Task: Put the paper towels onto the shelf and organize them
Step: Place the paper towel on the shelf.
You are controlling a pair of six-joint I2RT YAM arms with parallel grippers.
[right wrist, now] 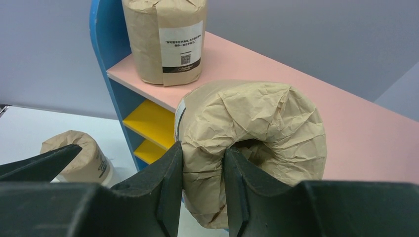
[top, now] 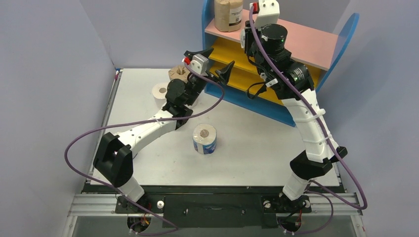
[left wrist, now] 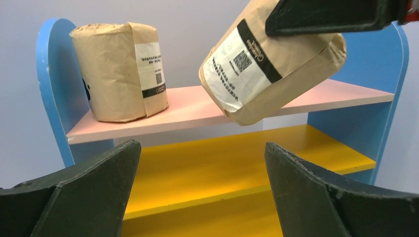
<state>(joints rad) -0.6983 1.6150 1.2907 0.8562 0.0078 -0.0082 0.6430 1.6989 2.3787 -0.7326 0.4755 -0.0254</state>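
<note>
1. The right gripper (right wrist: 202, 150) clamps a brown-paper-wrapped roll (right wrist: 257, 123), one finger in its crumpled core. The roll is tilted above the pink top board (right wrist: 346, 123) of the shelf (left wrist: 49, 79).
2. Its white label shows a QR code and a black band; the print is unreadable.
3. A second brown roll (left wrist: 116, 71) stands upright at the board's left end.
4. The left gripper (left wrist: 201, 144) gapes wide, empty.

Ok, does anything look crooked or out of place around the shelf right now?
Yes: the brown-wrapped roll in the right gripper hangs tilted by the pink top board, pinched through its core and not set flat. The other brown roll on that board stands upright. Nothing looks spilled or torn.
</note>
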